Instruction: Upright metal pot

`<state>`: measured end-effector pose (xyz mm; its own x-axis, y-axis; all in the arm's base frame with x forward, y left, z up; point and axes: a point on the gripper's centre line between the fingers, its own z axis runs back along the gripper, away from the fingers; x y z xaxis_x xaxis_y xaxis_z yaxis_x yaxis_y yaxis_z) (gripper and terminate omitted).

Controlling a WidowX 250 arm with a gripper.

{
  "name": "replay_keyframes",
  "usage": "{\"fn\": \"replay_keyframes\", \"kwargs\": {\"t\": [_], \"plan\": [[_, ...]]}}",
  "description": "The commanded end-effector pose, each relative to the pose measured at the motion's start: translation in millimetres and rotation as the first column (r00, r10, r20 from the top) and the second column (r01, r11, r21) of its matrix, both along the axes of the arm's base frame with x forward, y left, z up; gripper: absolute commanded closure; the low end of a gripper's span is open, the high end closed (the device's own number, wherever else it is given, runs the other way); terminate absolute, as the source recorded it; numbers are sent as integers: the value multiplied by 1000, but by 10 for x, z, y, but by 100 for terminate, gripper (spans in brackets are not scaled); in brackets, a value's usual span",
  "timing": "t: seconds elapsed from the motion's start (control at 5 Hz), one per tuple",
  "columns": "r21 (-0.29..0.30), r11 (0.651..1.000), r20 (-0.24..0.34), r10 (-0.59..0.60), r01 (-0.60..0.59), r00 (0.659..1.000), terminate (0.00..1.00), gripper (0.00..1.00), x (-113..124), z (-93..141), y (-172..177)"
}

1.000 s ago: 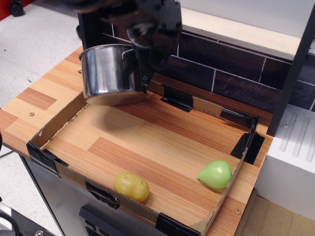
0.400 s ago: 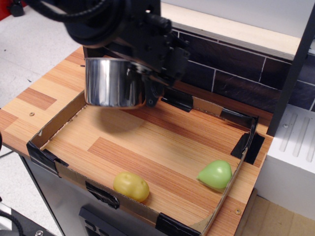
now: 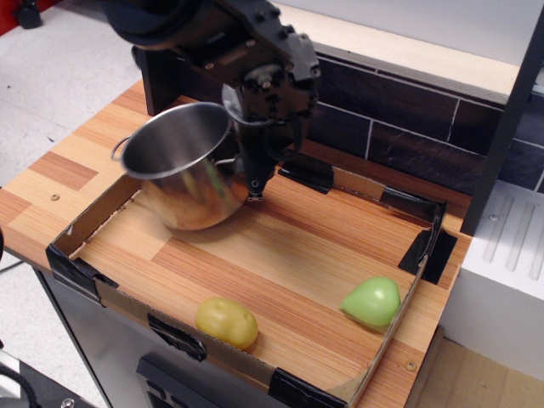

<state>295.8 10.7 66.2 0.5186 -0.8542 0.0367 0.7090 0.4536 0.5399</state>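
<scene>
Gripper [image 3: 246, 161] clamps shiny metal pot [image 3: 183, 166] (tilted, mouth up-left)

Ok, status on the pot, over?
Gripper shut on pot rim. Pot tilted, mouth up toward camera, low over tray, touchdown unclear. Yellow and green toys well clear.

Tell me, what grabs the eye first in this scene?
The shiny metal pot stands out at once: it is at the back left of the cardboard tray, tilted with its open mouth facing up and toward the camera, gripped at its right rim by the black end effector. Next come two small toy foods near the tray's front edge, a yellow one and a green one to its right.
</scene>
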Motion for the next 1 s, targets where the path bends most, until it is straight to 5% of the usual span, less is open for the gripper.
{"fn": "replay_keyframes", "kwargs": {"t": [0.0, 0.2, 0.4, 0.6, 0.8], "plan": [[-198, 979, -232, 10, -57, 973, 0, 0, 19, 332, 56], [-273, 956, -376, -4, -107, 926, 0, 0, 95, 391, 96], [-339, 935, -421, -51, -105, 906, 0, 0, 140, 503, 130], [-417, 902, -418, -85, -108, 904, 0, 0, 148, 848, 149], [-425, 901, -418, -108, -89, 902, 0, 0, 115, 1239, 118]]}}
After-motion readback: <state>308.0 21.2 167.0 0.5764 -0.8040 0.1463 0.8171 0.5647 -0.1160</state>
